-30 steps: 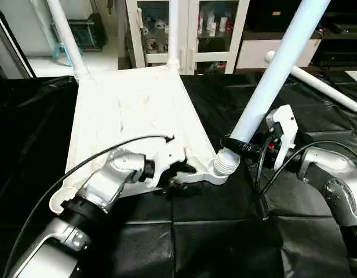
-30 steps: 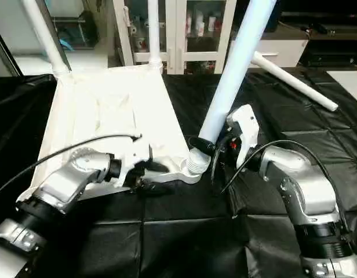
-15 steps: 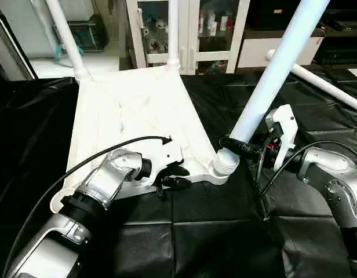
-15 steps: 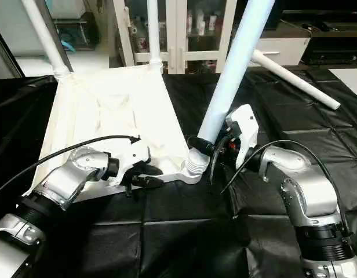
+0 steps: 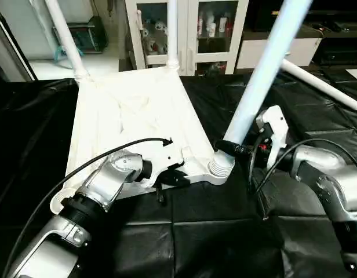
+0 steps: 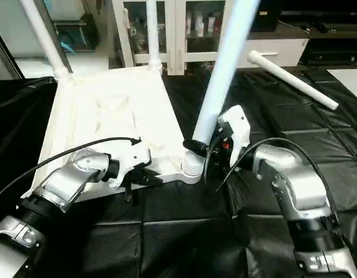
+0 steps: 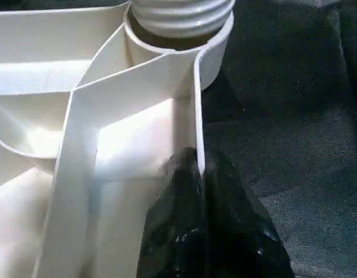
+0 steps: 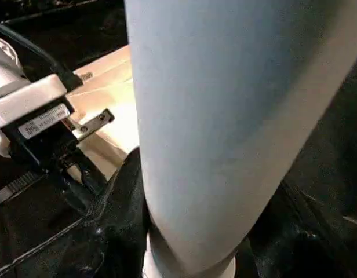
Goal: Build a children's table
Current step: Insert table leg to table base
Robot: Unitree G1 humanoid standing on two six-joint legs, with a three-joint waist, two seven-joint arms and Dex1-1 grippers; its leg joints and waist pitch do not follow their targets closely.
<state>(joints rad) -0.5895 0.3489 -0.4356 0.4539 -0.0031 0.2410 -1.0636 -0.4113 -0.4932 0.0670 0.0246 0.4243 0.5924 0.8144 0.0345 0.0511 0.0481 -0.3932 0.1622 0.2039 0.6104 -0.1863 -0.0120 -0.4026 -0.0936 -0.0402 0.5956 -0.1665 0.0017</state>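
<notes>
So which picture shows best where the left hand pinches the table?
The left wrist view: its black fingers clamp the tabletop's thin edge wall, close up. The eye views show the left hand at that edge, small. The right wrist view shows its casing from behind.

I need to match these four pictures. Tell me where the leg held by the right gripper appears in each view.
Left eye view: the held leg slants from top right down to the tabletop's near right corner.
Right eye view: the same leg, right of centre.
Left wrist view: its ribbed foot at the top edge.
Right wrist view: the pale tube in the middle.
Shared landmark: the corner socket that holds the foot.
</notes>
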